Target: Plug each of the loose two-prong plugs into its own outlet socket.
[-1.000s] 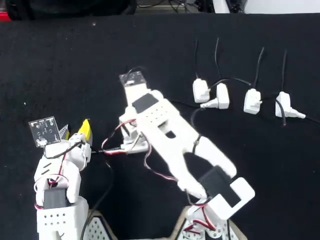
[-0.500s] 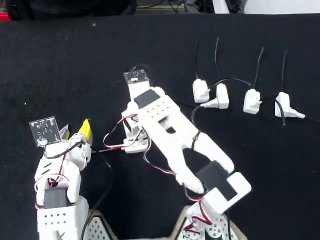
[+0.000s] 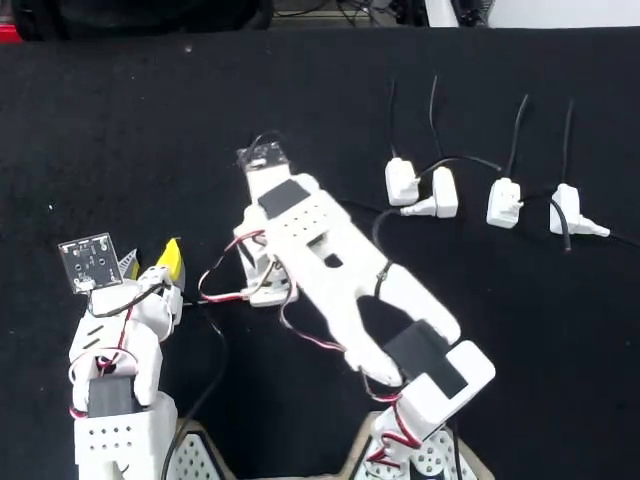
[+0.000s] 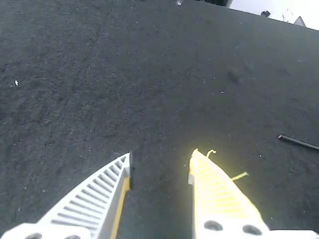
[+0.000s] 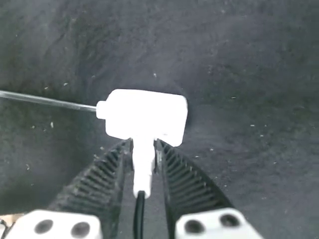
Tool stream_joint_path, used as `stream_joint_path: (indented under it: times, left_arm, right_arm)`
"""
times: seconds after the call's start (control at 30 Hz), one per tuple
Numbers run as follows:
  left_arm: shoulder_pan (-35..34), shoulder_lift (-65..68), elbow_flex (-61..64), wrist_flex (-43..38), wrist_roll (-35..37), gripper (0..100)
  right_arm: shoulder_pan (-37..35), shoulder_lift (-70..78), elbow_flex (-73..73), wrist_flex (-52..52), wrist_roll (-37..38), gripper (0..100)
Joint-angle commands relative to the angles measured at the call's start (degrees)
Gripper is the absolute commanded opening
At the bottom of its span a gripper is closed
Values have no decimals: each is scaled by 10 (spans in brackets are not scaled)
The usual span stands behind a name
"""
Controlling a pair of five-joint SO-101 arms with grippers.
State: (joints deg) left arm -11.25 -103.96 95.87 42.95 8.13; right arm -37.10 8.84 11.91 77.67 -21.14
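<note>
In the right wrist view my right gripper (image 5: 143, 145) is shut on the stem of a white two-prong plug (image 5: 143, 169). A black cable (image 5: 139, 211) trails back from the plug between the fingers. The plug's front end meets a white outlet socket block (image 5: 144, 114) lying on the black cloth, and the prongs are hidden. In the high view the right arm (image 3: 300, 225) stretches toward the table's middle and covers that gripper. My left gripper (image 4: 159, 157) is open over bare cloth at the front left, with its yellow finger (image 3: 172, 258) showing from above.
Several white sockets (image 3: 401, 182) with thin black leads lie in a row at the back right. White plugs lie against two of them (image 3: 420, 208) (image 3: 592, 229). A black cable (image 3: 382, 225) loops under the right arm. The cloth's left and far side are bare.
The right arm has shifted slightly to the left over the table's middle, still holding the plug. The left arm has not moved.
</note>
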Motion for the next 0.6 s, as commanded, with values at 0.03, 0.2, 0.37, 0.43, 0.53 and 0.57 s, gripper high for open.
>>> stream_joint_path:
  times: [0.03,0.2,0.37,0.43,0.53,0.57]
  left_arm:
    - [-5,-4,-12,-12,0,195]
    - [-5,-4,-12,-12,0,195]
    - [-5,-4,-12,-12,0,195]
    - [-5,-4,-12,-12,0,195]
    - [-5,-4,-12,-12,0,195]
    - [-5,-4,-12,-12,0,195]
  right_arm:
    - [-13,8,-20,-23,-5,11]
    - [-13,9,-20,-21,-5,11]
    - [-15,10,-19,-25,-5,11]
    - [-15,10,-19,-25,-5,11]
    - [-15,10,-19,-25,-5,11]
    - [-14,10,-19,-25,-6,11]
